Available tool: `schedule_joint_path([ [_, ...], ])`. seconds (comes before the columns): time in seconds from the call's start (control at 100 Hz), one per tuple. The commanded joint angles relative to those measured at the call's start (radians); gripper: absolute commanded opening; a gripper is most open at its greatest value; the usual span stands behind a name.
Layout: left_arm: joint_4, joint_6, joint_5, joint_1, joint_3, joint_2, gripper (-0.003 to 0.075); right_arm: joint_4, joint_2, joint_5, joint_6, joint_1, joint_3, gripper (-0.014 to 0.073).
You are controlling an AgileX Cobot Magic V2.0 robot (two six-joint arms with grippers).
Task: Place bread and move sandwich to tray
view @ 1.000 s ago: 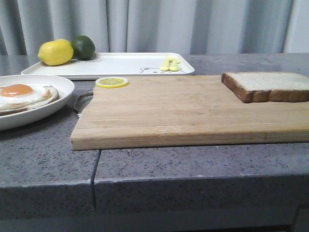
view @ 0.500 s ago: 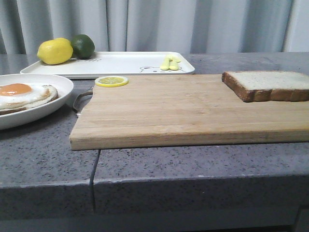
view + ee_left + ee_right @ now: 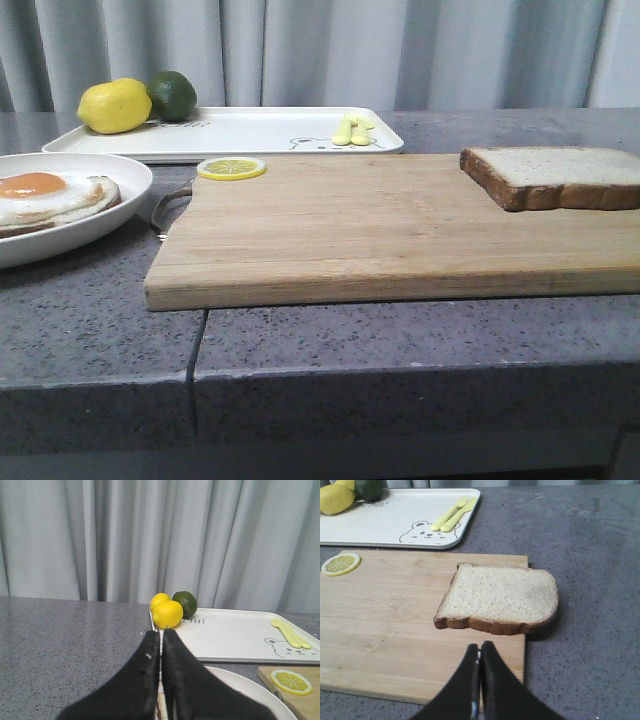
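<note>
The bread (image 3: pixel 555 178) lies flat on the right end of the wooden cutting board (image 3: pixel 380 230). The sandwich (image 3: pixel 45 195), a fried egg on brown-crusted bread, sits in the round white dish (image 3: pixel 110 220) at the left. The white tray (image 3: pixel 250 135) lies behind the board. No gripper shows in the front view. My left gripper (image 3: pixel 161 632) is shut and empty above the dish (image 3: pixel 250 682), with the tray (image 3: pixel 230 635) beyond it. My right gripper (image 3: pixel 480 647) is shut and empty over the board's near edge (image 3: pixel 395 610), just short of the bread (image 3: pixel 502 597).
A lemon (image 3: pixel 114 107) and a lime (image 3: pixel 172 96) sit at the tray's left end, yellow cutlery (image 3: pixel 352 130) at its right end by the bear drawing. A lemon slice (image 3: pixel 231 168) lies on the board's far left corner. A grey curtain hangs behind the stone counter.
The whole front view shifted very slightly a second ago. Since then nothing has visibly moved.
</note>
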Motion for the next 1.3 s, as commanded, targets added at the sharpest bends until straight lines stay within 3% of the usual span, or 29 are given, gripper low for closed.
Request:
schedule_joint_path([
  [0.0,0.000,-0.005,-0.068,0.002,-0.038,0.020,-0.0020,-0.014,0.086,0.030,0.005,-0.042,-0.122,0.0034],
  [0.04,0.000,-0.005,-0.068,0.002,-0.038,0.020,-0.0020,-0.014,0.128,0.079,0.005,-0.073,-0.166,0.0099],
  [0.19,0.000,-0.005,-0.068,0.002,-0.038,0.020,-0.0020,-0.014,0.268,0.201,0.051,-0.199,-0.302,0.0489],
  [0.28,0.000,-0.005,-0.068,0.002,-0.038,0.020,-0.0020,-0.014,0.356,0.295,0.058,-0.274,-0.372,0.0601],
  [0.51,0.000,-0.005,-0.068,0.002,-0.038,0.020,-0.0020,0.069,0.590,0.416,0.005,-0.362,-0.515,0.0571],
  [1.12,0.000,-0.005,-0.068,0.002,-0.038,0.020,-0.0020,0.720,1.036,0.561,-0.482,-0.523,-0.727,0.0570],
  [1.29,0.000,-0.005,-0.072,0.002,-0.038,0.020,-0.0020,0.820,1.107,0.579,-0.570,-0.532,-0.727,0.0570],
])
